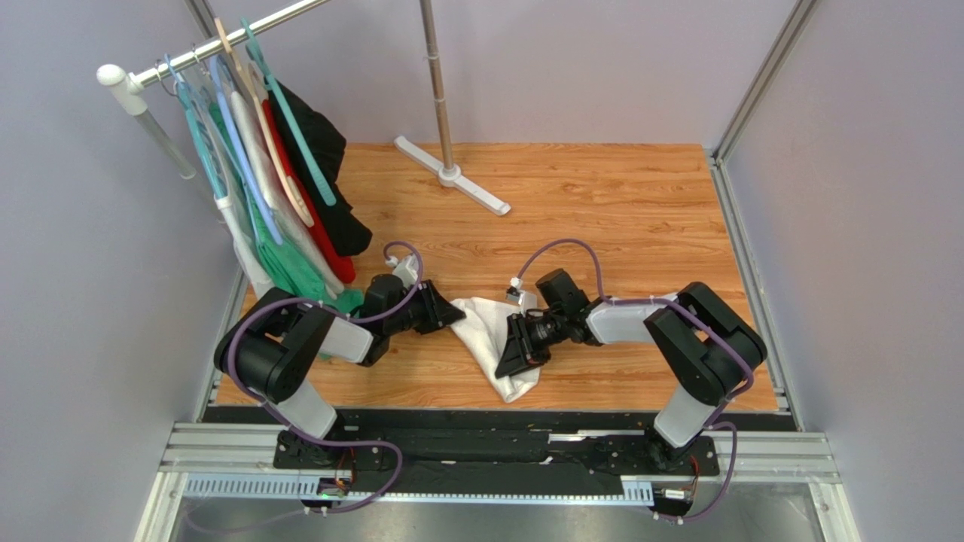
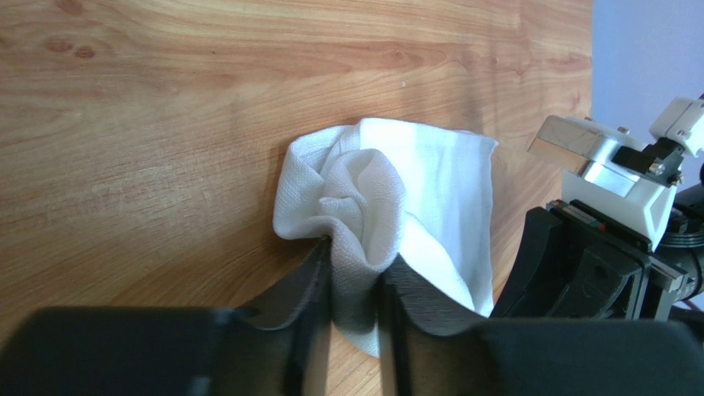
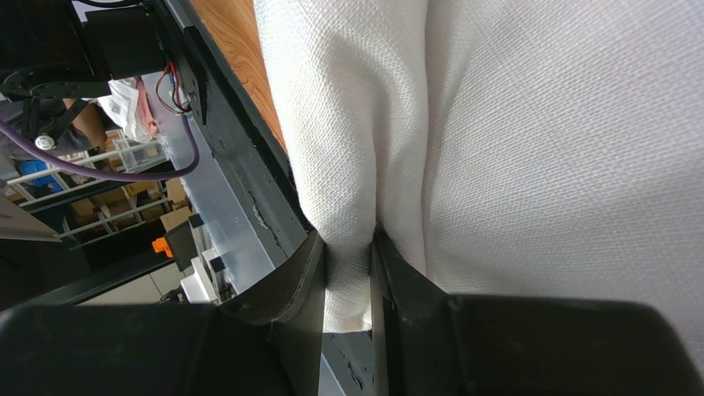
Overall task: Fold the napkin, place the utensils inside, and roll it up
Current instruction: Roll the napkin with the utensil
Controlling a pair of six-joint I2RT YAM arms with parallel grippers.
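Around the wooden tabletop (image 1: pixel 634 215) stand grey walls, and the napkin (image 1: pixel 495 339) lies bunched near the front edge, between our two arms. Our left gripper (image 2: pixel 355 260) has its fingers closed narrowly on a crumpled fold of it. Our right gripper (image 3: pixel 347 243) pinches another fold in the same way. We judge the cloth light, soft and limp, so it will sag. Corners or hems should give the best hold for spreading it.
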